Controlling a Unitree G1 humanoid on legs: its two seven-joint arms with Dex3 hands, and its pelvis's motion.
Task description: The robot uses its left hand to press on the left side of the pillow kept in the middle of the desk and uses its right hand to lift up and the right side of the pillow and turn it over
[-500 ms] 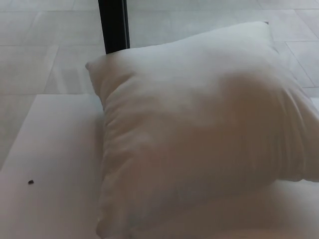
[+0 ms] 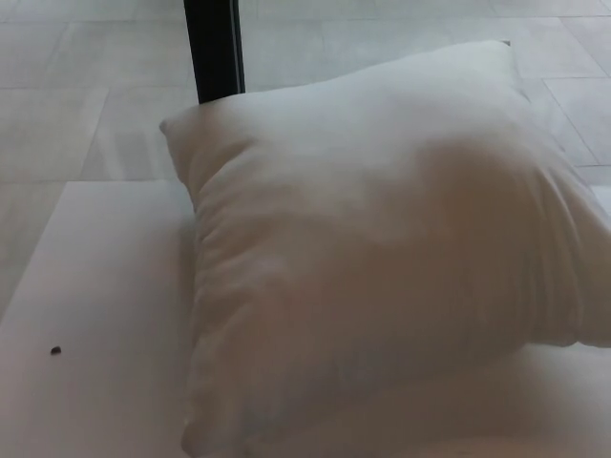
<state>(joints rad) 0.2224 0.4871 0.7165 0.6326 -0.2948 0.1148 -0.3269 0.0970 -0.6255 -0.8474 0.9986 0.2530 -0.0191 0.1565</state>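
Pillow (image 2: 382, 258) seemingly overhanging desk (image 2: 95, 286) far edge

We see a white pillow (image 2: 382, 258) filling the table (image 2: 95, 286), a dark speck (image 2: 55, 350) near left, a black post (image 2: 214, 48) far behind.

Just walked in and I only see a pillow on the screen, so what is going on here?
Right now nothing is handling anything. A white pillow lies on the white desk, filling most of the head view and reaching past the desk's far edge. Neither of the robot's hands shows in the picture, so the pressing and lifting are not under way here. A small dark speck sits on the desk to the pillow's left, and a black post stands on the tiled floor behind.
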